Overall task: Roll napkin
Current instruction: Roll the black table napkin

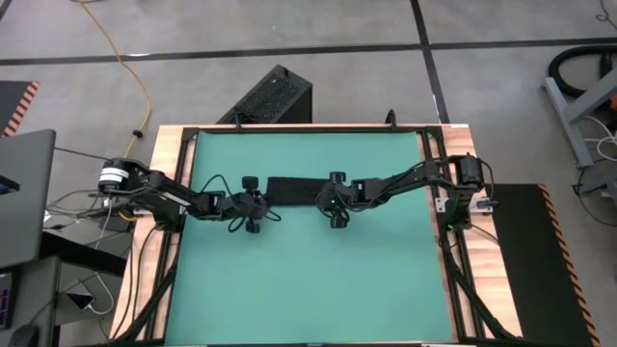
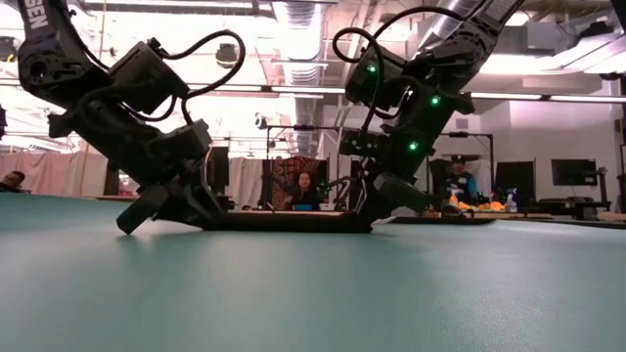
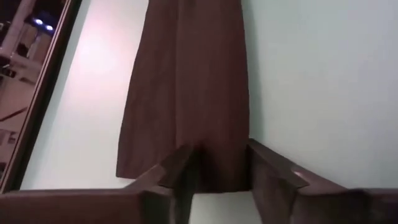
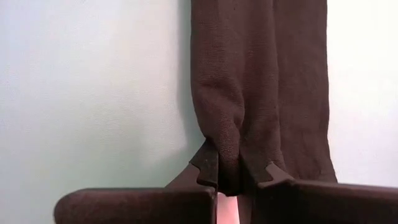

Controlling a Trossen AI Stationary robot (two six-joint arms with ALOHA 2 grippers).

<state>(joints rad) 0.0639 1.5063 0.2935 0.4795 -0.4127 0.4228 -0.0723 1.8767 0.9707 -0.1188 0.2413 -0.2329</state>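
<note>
Overhead, these lines set out the scene.
Surface: a green mat point(image 1: 308, 280) covers the table point(image 1: 172, 145), which has a wooden border and a dark frame.
Room: grey tiled floor surrounds the table; a black vented box point(image 1: 270, 96) stands just beyond the far edge, and a yellow cable point(image 1: 135, 72) runs across the floor at far left.
Napkin: the napkin point(image 1: 294, 190) lies as a narrow dark strip running left to right in the far half of the mat, between the two arms.
Left gripper: the left gripper point(image 1: 253, 204) is at the strip's left end; its wrist view shows the fingers point(image 3: 180, 180) on either side of the cloth's point(image 3: 186, 99) end, closing on it.
Right gripper: the right gripper point(image 1: 335, 200) is at the strip's right end, its fingertips point(image 4: 208, 165) pinching a bunched fold of cloth point(image 4: 255, 81).
Low view only: both grippers point(image 2: 171, 210) point(image 2: 377, 200) come down to the mat, with the napkin point(image 2: 284, 222) a thin dark band flat between them; behind are ceiling ducts, monitors point(image 2: 572, 173) and seated people point(image 2: 305, 188).
Wrist views only: lengthwise folds in the cloth, which the overhead view does not show.
</note>
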